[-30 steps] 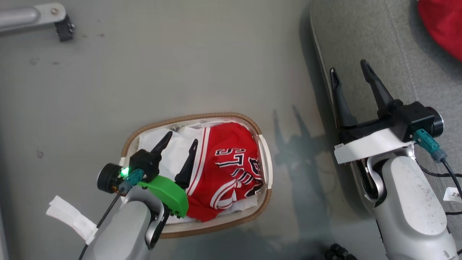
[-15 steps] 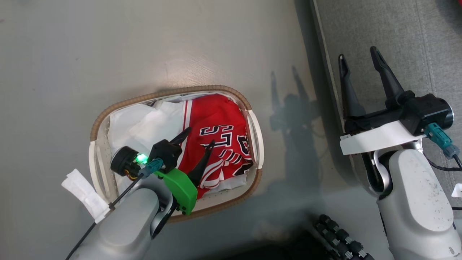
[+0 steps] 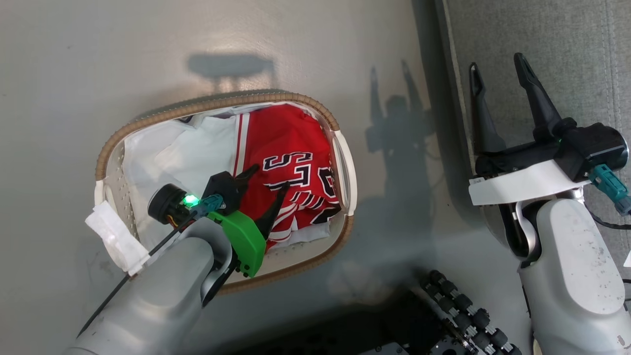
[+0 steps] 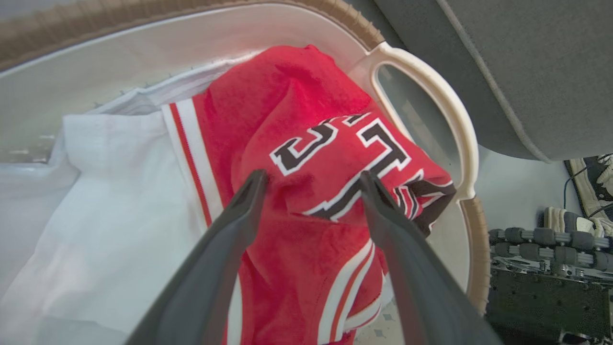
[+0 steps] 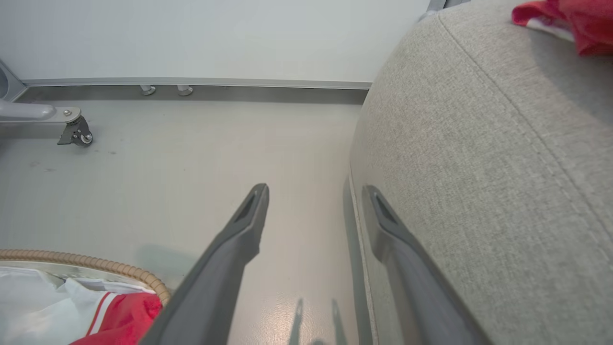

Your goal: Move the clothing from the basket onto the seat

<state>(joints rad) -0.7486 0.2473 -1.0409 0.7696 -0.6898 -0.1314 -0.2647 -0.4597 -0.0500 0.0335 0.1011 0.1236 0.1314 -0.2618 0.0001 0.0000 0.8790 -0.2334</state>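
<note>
The clothing in the basket, on floor left of seat.

One small oval white perforated plastic basket with a tan woven rim. Plain white clothing loose inside it. Red jerseys with white trim and black-and-white block lettering: one heap in the basket, and whether it is one garment or several cannot be told; one more red piece on the cushion. One large light-grey fabric seat cushion. Two pincers, the left pincer and the right pincer, each with two long dark fingers, four in all. One small grey castor wheel.
</note>
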